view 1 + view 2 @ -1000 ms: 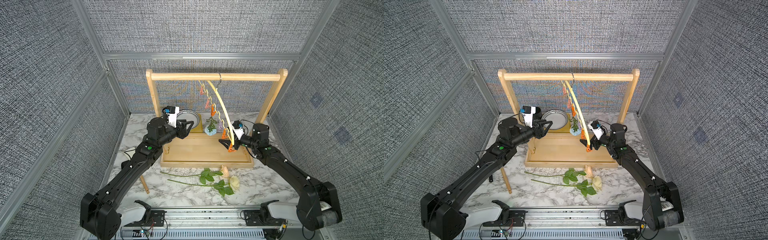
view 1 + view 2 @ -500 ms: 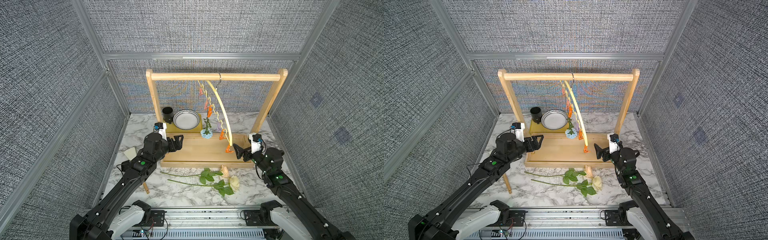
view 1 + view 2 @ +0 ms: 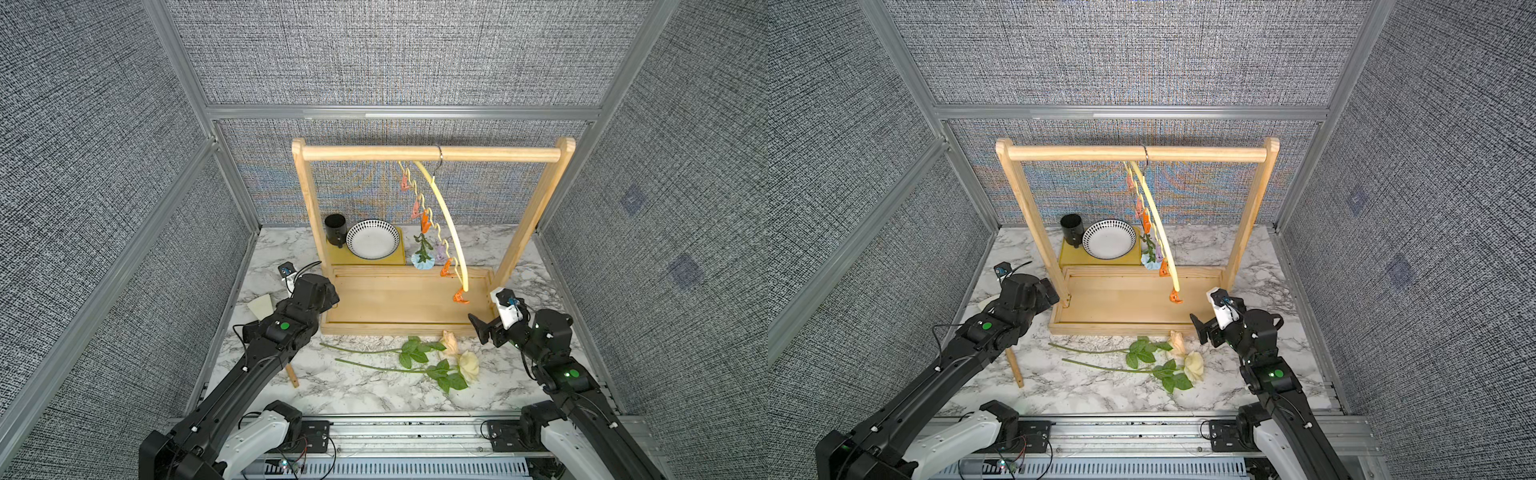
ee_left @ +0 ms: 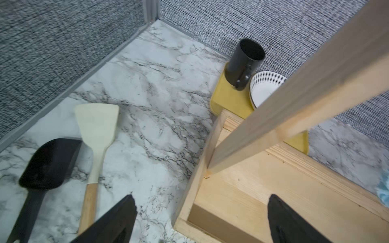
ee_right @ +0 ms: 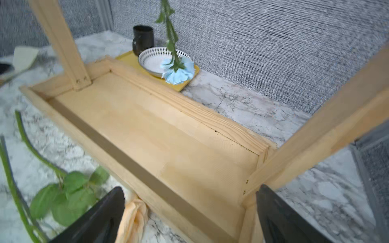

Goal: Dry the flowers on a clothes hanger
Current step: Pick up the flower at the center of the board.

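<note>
One down, two pending: note blue flower [image 3: 423, 258] clipped head-down on clothes hanger [image 3: 450, 224], left gripper [image 4: 201, 196] and right gripper [image 5: 190, 188] now withdrawn, wide and empty, proceed to rose stems [image 3: 409, 357] on tabletop [image 3: 353, 390] before rack [image 3: 428, 153].

You are working in a robotics lab test cell, not a home. Grey woven wall panels [image 3: 374, 54] held in aluminium profiles [image 3: 399, 113] box the space in on three sides. The surface [image 3: 365, 390] is a marble-patterned sheet. Along its front edge a slotted aluminium rail [image 3: 415, 434] carries the bases of the left arm [image 3: 249, 374] and right arm [image 3: 567, 374], with loose cables [image 3: 305, 446]. The household items read as staged props: a wooden rack [image 3: 428, 153] with a clothes hanger [image 3: 446, 218], a black mug [image 3: 335, 228] and patterned bowl [image 3: 372, 239] on a yellow tray [image 3: 399, 257], and a pale spatula [image 4: 96, 124].
</note>
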{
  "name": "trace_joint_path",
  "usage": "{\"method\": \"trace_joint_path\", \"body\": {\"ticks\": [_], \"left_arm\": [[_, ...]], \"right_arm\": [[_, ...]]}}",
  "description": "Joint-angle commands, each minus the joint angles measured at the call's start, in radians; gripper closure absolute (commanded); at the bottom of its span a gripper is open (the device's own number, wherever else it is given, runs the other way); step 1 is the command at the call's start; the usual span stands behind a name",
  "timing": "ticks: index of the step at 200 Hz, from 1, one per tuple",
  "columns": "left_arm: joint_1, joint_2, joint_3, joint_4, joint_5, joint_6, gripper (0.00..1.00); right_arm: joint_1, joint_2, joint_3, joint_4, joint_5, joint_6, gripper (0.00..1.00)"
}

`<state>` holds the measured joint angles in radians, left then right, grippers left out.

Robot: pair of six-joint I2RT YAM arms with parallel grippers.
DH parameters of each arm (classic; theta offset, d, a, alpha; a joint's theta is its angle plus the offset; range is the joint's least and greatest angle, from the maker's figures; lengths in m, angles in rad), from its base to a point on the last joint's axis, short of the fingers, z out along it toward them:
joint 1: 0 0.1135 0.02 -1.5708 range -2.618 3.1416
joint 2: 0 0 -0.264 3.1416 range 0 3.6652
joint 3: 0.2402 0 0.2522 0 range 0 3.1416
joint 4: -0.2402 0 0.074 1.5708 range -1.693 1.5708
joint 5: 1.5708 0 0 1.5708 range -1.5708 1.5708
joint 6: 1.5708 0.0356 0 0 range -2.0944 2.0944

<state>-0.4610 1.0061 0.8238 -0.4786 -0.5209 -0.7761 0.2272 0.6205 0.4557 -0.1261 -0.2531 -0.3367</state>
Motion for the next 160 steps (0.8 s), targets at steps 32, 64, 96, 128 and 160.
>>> {"method": "trace_joint_path", "body": {"ticks": [32, 64, 96, 128, 160], "left_arm": [[0.051, 0.011, -0.016, -0.017, -0.071, -0.083, 0.00], [0.086, 0.025, -0.024, -0.018, -0.028, -0.096, 0.00], [0.114, 0.026, -0.029, -0.026, 0.001, -0.115, 0.00], [0.139, 0.005, -0.029, -0.043, 0.018, -0.121, 0.00], [0.160, -0.027, -0.052, -0.045, 0.027, -0.131, 0.01]], "right_arm": [[0.156, 0.148, 0.112, -0.488, 0.055, -0.542, 0.02], [0.216, 0.183, 0.156, -0.592, 0.008, -0.542, 0.07], [0.311, 0.257, 0.207, -0.653, -0.051, -0.530, 0.17], [0.429, 0.274, 0.195, -0.619, -0.090, -0.499, 0.22], [0.540, 0.302, 0.153, -0.474, -0.067, -0.414, 0.29]]}}
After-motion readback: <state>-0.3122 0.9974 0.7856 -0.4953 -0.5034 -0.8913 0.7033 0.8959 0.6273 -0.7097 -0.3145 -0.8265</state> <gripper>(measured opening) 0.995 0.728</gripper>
